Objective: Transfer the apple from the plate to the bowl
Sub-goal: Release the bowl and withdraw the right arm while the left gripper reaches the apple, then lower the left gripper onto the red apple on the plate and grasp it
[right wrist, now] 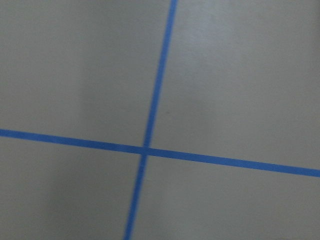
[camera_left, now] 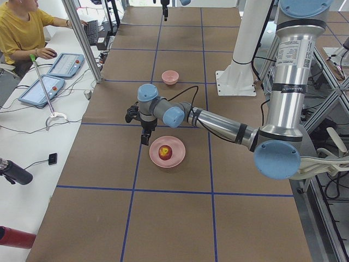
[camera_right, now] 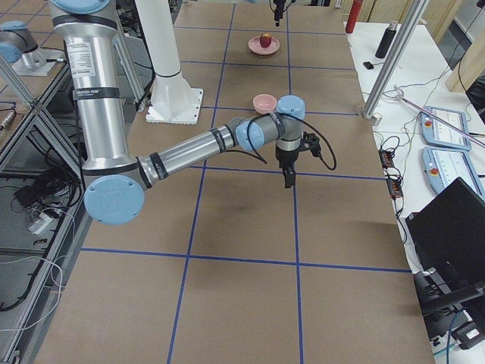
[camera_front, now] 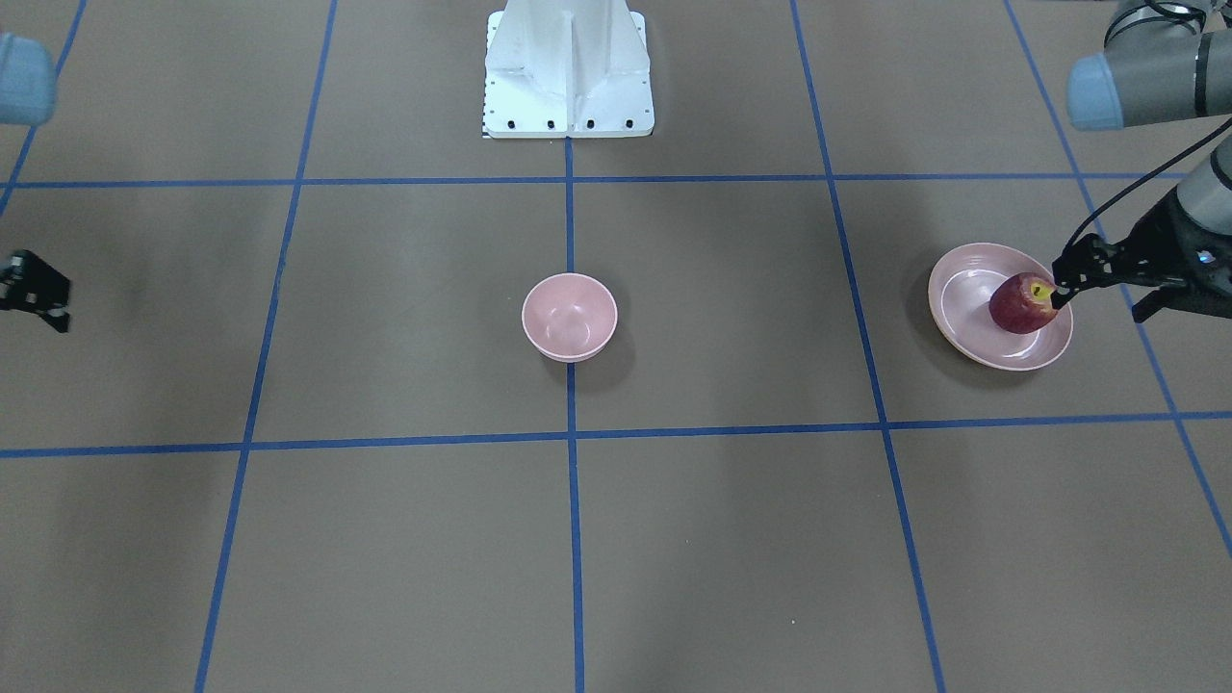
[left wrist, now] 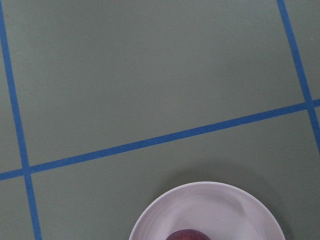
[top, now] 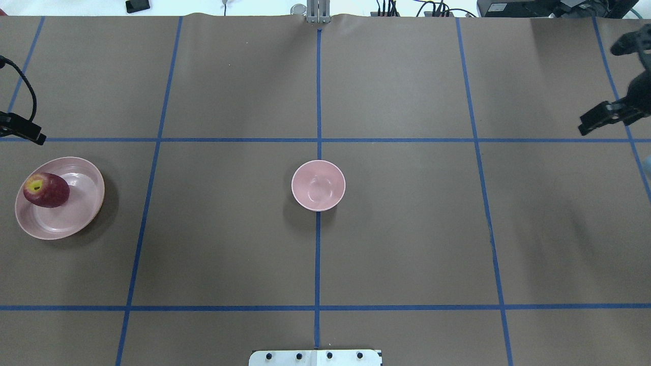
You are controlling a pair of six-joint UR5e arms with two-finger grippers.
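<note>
The dark red apple [camera_front: 1022,306] with a yellow stem end lies on the wide pink plate [camera_front: 962,289] at the table's far left end, as the overhead view shows it [top: 46,190]. The small deep pink bowl [camera_front: 569,316] stands empty at the table's centre [top: 318,185]. My left gripper [camera_front: 1059,298] hangs raised just beyond the plate's far rim, apart from the apple; its fingers are open and empty. The left wrist view shows only the plate's rim [left wrist: 210,210] and the apple's top. My right gripper [camera_front: 60,322] hangs open and empty far off at the table's right end [top: 582,129].
Brown table cover with a grid of blue tape lines [top: 318,101]. The robot's white base [camera_front: 568,67] stands at the table's near-robot edge. A person sits at a side desk with tablets [camera_left: 52,76] beyond the far side.
</note>
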